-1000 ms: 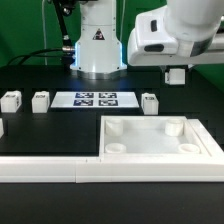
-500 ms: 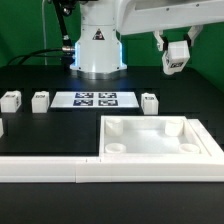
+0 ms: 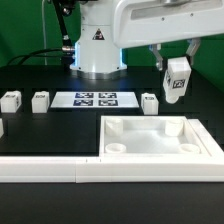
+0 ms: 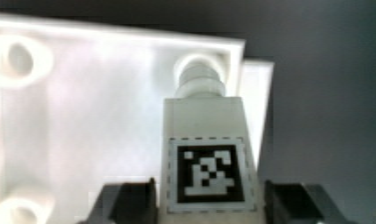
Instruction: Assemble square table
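Up in the air over the square top [image 3: 155, 138], on the exterior view's right, the gripper [image 3: 176, 66] is squeezed onto one white leg [image 3: 177, 84], so the leg-fitting step looks begun, and next it likely must line the leg over a round socket [image 4: 199, 72] and go down.

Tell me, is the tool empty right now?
No, the tool is clamped on a white leg carrying a black-and-white tag.
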Motion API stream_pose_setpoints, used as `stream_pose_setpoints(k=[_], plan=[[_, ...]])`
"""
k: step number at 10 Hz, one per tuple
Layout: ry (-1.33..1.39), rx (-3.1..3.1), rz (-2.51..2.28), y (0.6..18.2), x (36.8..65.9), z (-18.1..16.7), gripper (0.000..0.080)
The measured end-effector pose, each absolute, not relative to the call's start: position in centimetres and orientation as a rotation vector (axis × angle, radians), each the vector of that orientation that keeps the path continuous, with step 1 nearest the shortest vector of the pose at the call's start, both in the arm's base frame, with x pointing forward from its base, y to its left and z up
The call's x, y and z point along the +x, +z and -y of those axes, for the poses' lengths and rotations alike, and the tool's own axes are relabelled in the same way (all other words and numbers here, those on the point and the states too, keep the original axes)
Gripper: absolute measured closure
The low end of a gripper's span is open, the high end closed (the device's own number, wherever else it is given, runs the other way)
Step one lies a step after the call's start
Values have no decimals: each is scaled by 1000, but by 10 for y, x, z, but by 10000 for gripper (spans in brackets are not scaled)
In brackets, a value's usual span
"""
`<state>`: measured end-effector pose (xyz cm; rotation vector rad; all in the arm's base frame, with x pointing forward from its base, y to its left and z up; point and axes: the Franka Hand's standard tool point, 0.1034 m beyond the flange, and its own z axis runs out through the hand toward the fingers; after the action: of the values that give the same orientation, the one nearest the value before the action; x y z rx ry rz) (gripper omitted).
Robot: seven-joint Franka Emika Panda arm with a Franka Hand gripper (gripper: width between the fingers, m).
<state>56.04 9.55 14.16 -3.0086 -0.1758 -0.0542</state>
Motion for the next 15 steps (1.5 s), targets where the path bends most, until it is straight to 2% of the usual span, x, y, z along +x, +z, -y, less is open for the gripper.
stream_pose_setpoints(k=[1,2,5,7,9,15], plan=[[-178,-2997,210,154,588,-83,509],[-321,-2992,197,158,605,-78,509],[-586,-2985,189,151,600,-74,509],[-632,-2982,189,148,599,-74,509],[-635,-2968,174,130,601,-96,509],[-616,-2967,181,99,614,-101,509]])
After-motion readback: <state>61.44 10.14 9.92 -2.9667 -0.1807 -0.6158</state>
